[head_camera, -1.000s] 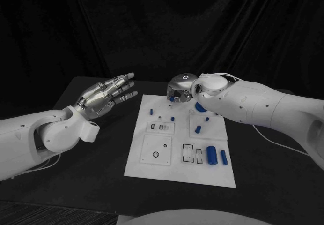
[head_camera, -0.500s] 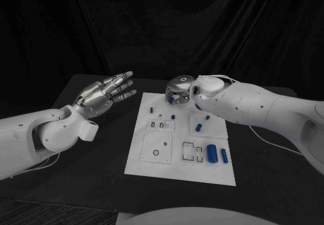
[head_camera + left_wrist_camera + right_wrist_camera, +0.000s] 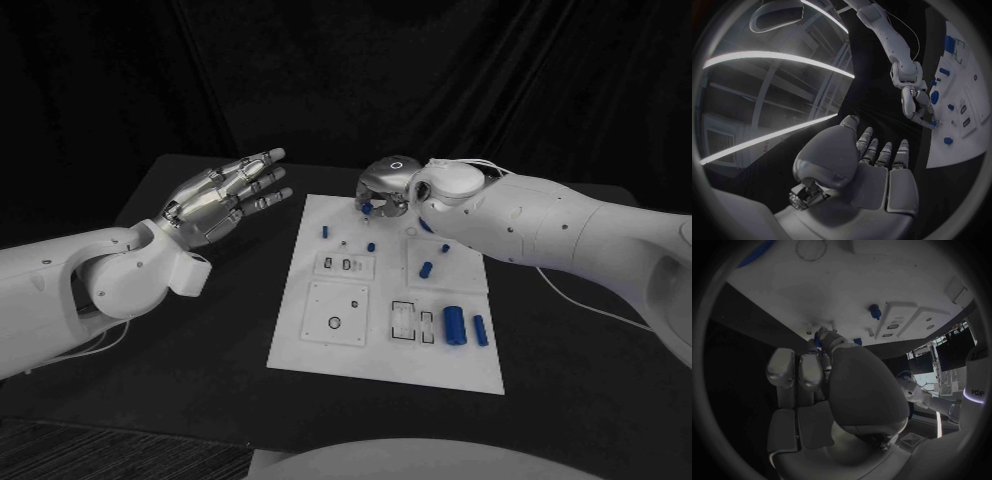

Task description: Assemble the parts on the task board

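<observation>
Left hand [image 3: 224, 200] raised off the table left of the task board [image 3: 382, 345], fingers spread, holding nothing. Right hand [image 3: 387, 183] down at the board's far edge, fingers curled over a small blue part [image 3: 819, 337]; whether actually pinched, cannot tell. More blue parts standing or lying further right, among them a cylinder [image 3: 453, 326] near the front. Probably light, rigid, smooth plastic; likely slippery. Best taken across the sides with the fingertips.
</observation>
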Robot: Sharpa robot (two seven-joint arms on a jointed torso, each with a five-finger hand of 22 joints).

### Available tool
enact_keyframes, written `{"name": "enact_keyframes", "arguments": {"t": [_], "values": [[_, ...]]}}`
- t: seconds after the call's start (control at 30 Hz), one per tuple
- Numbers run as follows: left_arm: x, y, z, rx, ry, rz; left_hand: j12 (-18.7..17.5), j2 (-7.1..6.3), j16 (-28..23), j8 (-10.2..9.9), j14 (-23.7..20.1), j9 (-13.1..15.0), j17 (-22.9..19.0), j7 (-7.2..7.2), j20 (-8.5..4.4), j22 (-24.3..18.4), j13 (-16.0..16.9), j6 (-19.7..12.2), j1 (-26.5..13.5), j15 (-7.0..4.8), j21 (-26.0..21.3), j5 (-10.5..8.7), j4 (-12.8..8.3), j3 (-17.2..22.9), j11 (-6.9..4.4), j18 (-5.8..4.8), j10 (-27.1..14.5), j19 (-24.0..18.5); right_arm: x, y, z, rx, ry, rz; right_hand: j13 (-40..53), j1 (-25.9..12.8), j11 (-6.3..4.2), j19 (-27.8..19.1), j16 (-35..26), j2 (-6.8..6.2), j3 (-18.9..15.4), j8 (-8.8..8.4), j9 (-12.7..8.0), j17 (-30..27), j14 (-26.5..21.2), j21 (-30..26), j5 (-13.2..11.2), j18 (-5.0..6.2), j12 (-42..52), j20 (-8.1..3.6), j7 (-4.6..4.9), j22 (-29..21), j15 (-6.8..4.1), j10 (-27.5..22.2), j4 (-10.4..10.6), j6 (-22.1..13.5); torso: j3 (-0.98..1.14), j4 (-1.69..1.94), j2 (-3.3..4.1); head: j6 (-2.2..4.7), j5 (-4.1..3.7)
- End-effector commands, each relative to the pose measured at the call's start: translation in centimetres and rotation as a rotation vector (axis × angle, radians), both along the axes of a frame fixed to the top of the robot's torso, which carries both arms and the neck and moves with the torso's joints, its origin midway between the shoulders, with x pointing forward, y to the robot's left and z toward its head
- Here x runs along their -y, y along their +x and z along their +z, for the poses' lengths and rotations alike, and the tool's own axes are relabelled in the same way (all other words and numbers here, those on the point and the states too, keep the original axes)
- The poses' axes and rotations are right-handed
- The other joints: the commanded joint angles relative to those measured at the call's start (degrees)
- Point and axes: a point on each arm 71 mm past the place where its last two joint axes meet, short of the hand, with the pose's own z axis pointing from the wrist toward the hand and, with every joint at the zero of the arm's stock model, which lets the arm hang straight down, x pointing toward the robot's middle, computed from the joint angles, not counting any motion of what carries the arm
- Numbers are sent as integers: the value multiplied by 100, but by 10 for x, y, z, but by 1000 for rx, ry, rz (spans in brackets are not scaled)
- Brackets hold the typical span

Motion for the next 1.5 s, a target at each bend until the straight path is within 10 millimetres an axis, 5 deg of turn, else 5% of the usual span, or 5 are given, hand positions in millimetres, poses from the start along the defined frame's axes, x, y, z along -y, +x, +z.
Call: {"name": "enact_keyframes", "arguments": {"t": [0.03, 0.53, 0.97, 1.5], "values": [[0, 0, 3, 11, -13, -14, 115, -10, 68, 87, 24, 99, 16, 14, 38, 23, 59, 14, 84, 44, 80, 111, -42, 313, 85, -130, 5, 61, -2, -2, 5, 58, 56, 7, 87, -46, -73, 31, 55, 90, 144, 96, 269, 73, 28, 171, 102, -273, 20, 0, 41, 111, 2, 254, 11, 156, -1, 3, -7, 15, -4], [3, 2, 1, 3, -7, -24, 116, 0, 70, 91, 23, 102, 16, 19, 43, 23, 58, 31, 116, 46, 83, 151, -58, 358, 87, -130, 3, 64, 4, 1, 9, 61, 72, -33, 83, -40, -66, 48, 78, 82, 156, 74, 276, 98, 48, 189, 137, -275, -6, 0, 44, 142, 0, 253, 0, 140, 7, -18, -28, -11, -10], [5, 3, 0, -3, -4, -33, 116, 0, 70, 91, 23, 102, 16, 19, 43, 23, 58, 31, 116, 46, 83, 151, -58, 358, 87, -130, 3, 64, 12, 6, 6, 56, 13, -87, 75, -8, -40, 42, 79, 82, 201, 21, 276, 101, 43, 188, 194, -276, -65, 10, 60, 157, 15, 210, -29, 85, -6, 7, -21, -45, -25], [5, 4, 0, -9, -1, -42, 119, 2, 74, 93, 25, 103, 17, 21, 44, 24, 59, 40, 123, 46, 83, 166, -61, 372, 88, -130, 3, 65, 15, 7, 2, 27, -18, -113, 73, -16, -23, 31, 68, 65, 207, -4, 275, 83, 36, 179, 208, -274, -89, 17, 78, 154, 24, 196, -34, 58, 3, 6, -29, -112, -12]]}}
